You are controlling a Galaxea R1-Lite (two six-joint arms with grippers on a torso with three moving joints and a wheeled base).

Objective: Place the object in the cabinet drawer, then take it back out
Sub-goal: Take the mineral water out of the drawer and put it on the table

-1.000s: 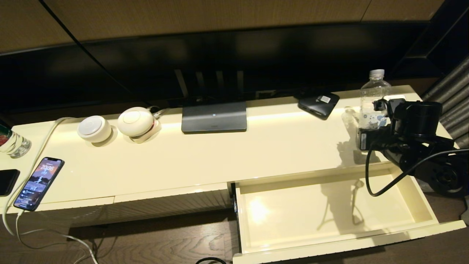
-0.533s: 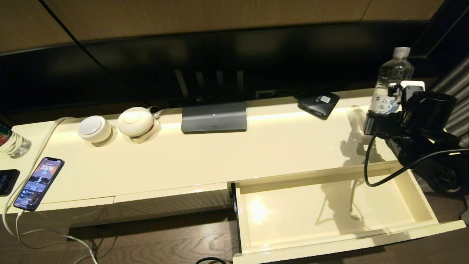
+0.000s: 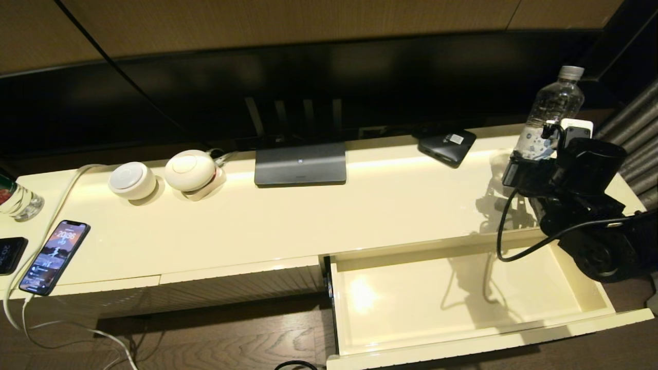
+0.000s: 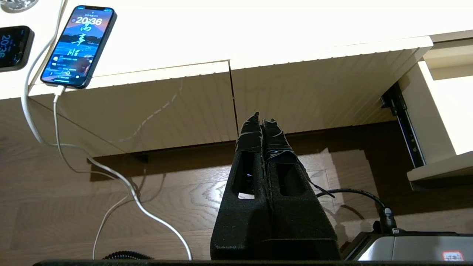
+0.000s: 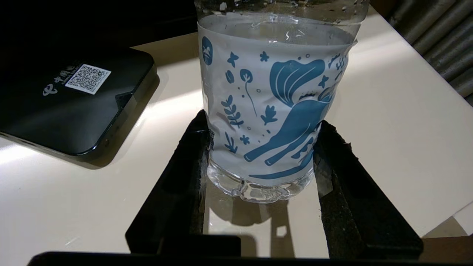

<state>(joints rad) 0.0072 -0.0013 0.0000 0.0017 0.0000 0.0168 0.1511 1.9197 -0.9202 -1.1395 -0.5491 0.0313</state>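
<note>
Drawer [image 3: 465,303] pulled fully open at the tabletop's front right, inside bare. Left tool [image 4: 262,127] hangs low in front of the closed ribbed panels [image 4: 155,107], fingers pressed together, holding nothing; parked out of the way. Above the tabletop's [image 3: 308,216] right end, right tool [image 5: 260,147] is clamped on the water bottle [image 3: 549,115], gripping it low on the printed label so it stays upright, cap up. Bottle base hangs clear of the surface, shadow showing underneath. It looks about to be set back down on the tabletop after the carry out of the drawer. Black box [image 3: 446,145] lies near the back edge just beside it; phone [image 3: 54,256] on its cable sits at the far left front.
</note>
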